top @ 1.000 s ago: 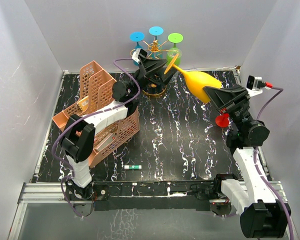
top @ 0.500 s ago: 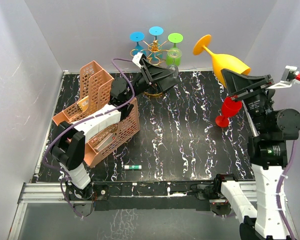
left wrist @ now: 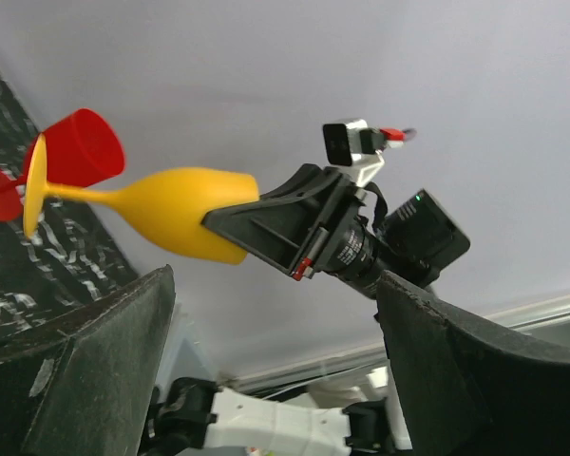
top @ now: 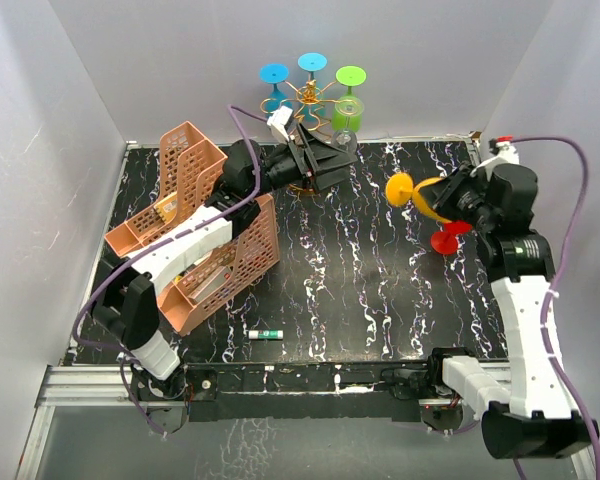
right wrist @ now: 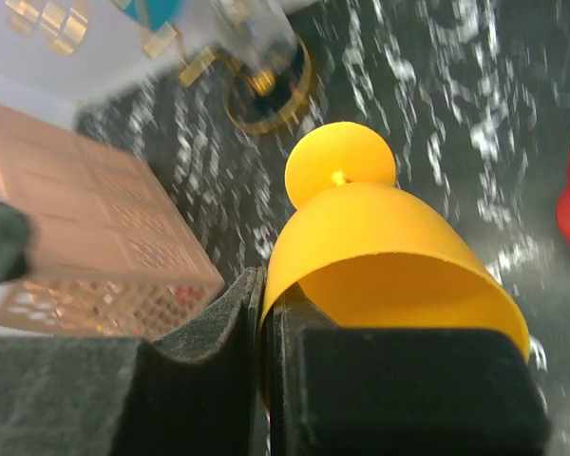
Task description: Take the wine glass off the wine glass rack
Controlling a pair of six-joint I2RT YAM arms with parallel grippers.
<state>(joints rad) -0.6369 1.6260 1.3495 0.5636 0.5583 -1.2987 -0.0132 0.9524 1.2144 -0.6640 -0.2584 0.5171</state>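
Observation:
My right gripper point(top: 452, 200) is shut on the rim of a yellow wine glass point(top: 420, 195), held on its side above the table with its foot pointing left. In the right wrist view the fingers pinch the wall of the yellow wine glass point(right wrist: 389, 256). The gold wire wine glass rack point(top: 308, 100) stands at the back with blue, cyan and green glasses hanging from it. Just in front of the rack, my left gripper point(top: 338, 160) is open and empty. Across the table, the left wrist view takes in the yellow wine glass point(left wrist: 171, 214).
A red wine glass point(top: 445, 238) stands on the table just below the yellow one. A pink mesh organizer point(top: 195, 230) fills the left side under my left arm. A small green-and-white object point(top: 265, 333) lies near the front edge.
My right arm carried the yellow glass away from the rack, up high, then down beside the red glass. My left gripper opened wider and stayed by the rack.

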